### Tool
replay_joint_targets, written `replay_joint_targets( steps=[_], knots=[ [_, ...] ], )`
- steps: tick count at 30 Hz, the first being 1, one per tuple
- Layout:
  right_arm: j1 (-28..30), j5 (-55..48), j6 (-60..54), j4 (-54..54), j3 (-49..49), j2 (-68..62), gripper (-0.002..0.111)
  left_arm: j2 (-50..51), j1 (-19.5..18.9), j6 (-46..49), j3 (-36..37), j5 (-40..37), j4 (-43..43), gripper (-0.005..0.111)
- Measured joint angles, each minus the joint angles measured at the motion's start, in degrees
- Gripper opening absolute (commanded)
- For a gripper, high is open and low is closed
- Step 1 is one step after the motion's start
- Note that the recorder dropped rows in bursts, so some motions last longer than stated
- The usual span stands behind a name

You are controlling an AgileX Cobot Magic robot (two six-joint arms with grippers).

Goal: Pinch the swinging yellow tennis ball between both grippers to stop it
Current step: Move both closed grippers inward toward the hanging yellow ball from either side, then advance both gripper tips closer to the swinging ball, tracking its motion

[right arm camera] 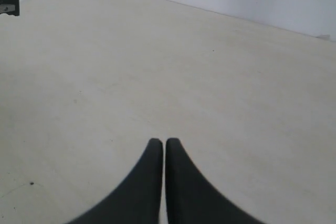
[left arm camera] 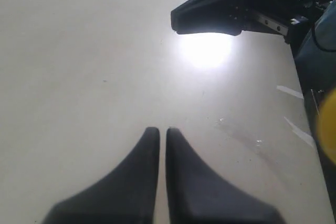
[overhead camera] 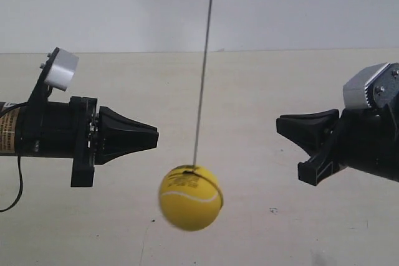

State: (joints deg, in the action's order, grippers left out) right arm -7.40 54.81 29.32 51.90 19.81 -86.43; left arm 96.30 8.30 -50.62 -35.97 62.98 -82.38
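Note:
The yellow tennis ball (overhead camera: 190,199) hangs on a thin dark string (overhead camera: 202,60), blurred, below the level of both grippers and much nearer the one at the exterior view's left. The gripper on the arm at the exterior view's left (overhead camera: 156,135) points toward the ball from above left, apart from it. The gripper at the exterior view's right (overhead camera: 280,124) sits farther off. My left gripper (left arm camera: 162,129) is shut with nothing in it; its view shows the opposite gripper (left arm camera: 207,14) and a yellow blur of the ball (left arm camera: 328,124) at the frame edge. My right gripper (right arm camera: 161,141) is shut and empty.
Beneath everything lies a pale beige tabletop (overhead camera: 262,91), with a white wall (overhead camera: 299,4) behind it. A black cable (overhead camera: 15,185) droops from the arm at the exterior view's left. A bright glare spot (left arm camera: 205,51) lies on the table.

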Motion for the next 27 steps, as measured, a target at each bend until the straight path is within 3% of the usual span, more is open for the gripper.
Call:
replay_joint_targets(
  steps=[20, 27],
  knots=[
    [-0.52, 1.23, -0.64, -0.34, 0.14, 0.00, 0.000, 0.00, 0.13, 0.80, -0.05, 3.03, 1.26, 0.005],
    [-0.52, 1.91, -0.73, -0.34, 0.14, 0.00, 0.000, 0.00, 4.41, 2.26, -0.05, 2.22, 1.26, 0.005]
  ],
)
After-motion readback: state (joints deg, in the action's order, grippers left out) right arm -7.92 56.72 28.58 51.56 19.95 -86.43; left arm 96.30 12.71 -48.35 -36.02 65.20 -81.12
